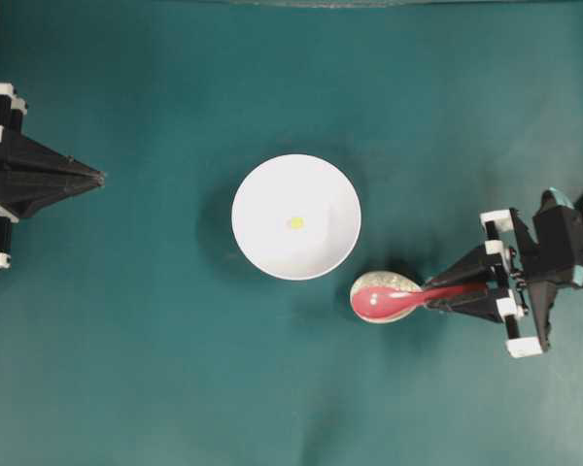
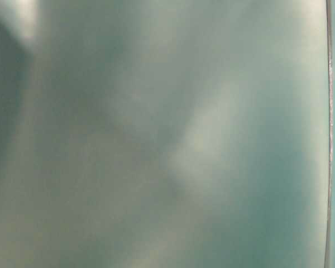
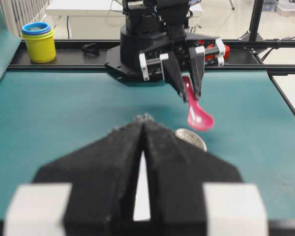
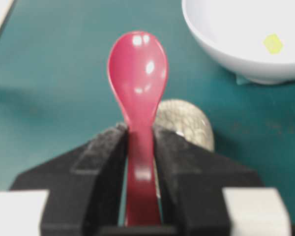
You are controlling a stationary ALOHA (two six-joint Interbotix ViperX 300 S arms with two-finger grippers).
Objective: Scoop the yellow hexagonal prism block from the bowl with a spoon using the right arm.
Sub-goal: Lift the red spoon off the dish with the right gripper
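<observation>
The white bowl (image 1: 267, 199) sits mid-table with the tiny yellow hexagonal prism block (image 1: 295, 222) at its centre, also seen in the right wrist view as the block (image 4: 273, 43) inside the bowl (image 4: 226, 29). The pink-red spoon (image 1: 384, 302) is held by its handle in my right gripper (image 1: 437, 294), shut on it. Its scoop (image 4: 137, 73) points toward the bowl, to the bowl's lower right, slightly above the spoon rest. My left gripper (image 1: 101, 177) rests shut and empty at the far left edge.
A speckled cream spoon rest (image 1: 400, 282) lies under the scoop, close to the bowl's rim. Stacked yellow and blue cups (image 3: 39, 42) stand off the mat well to one side of the right arm's base. The table-level view is a blur of teal.
</observation>
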